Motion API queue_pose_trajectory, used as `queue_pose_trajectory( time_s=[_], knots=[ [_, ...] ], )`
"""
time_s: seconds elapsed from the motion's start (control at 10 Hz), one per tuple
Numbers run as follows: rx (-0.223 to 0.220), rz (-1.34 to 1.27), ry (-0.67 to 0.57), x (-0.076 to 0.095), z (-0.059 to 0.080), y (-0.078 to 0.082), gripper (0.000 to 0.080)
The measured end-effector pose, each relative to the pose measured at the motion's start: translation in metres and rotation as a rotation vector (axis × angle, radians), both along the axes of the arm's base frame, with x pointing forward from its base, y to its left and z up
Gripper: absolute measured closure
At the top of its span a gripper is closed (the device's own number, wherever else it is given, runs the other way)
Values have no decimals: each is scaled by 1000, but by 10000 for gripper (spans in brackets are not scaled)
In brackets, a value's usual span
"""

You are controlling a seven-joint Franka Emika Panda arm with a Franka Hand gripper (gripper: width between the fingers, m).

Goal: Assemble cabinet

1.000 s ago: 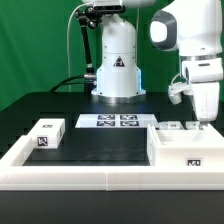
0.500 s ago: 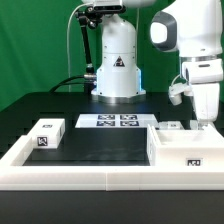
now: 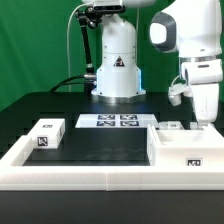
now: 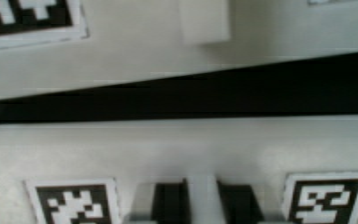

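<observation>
The cabinet's large white box [image 3: 185, 148] lies at the exterior view's right, with smaller white blocks [image 3: 171, 127] behind it. A separate small white tagged block [image 3: 47, 133] lies at the left. My gripper [image 3: 205, 122] hangs straight down behind the right part of the box. In the wrist view the two dark fingers [image 4: 165, 205] stand close together with the thin white ridge of a loose tagged piece between them, so the gripper [image 4: 201, 208] looks shut on it. Tags [image 4: 69, 203] show on either side.
The marker board [image 3: 118, 121] lies in front of the robot's white base [image 3: 117, 65]. A long white rail [image 3: 100, 175] edges the black table along the front and the left.
</observation>
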State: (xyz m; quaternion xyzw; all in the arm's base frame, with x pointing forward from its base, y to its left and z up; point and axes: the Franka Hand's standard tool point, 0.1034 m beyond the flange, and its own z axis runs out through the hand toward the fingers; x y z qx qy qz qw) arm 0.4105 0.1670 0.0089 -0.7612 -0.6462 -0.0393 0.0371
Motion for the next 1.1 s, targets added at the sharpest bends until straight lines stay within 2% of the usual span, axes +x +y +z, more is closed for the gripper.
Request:
queue_pose_trajectory(
  time_s=[0.3, 0.5, 0.7, 1.1],
  knots=[
    [-3, -2, 3, 1, 1, -1, 731],
    [-19, -6, -13, 9, 20, -8, 729],
    [-33, -9, -22, 16, 33, -16, 729],
    [-48, -10, -31, 34, 45, -51, 729]
  ],
)
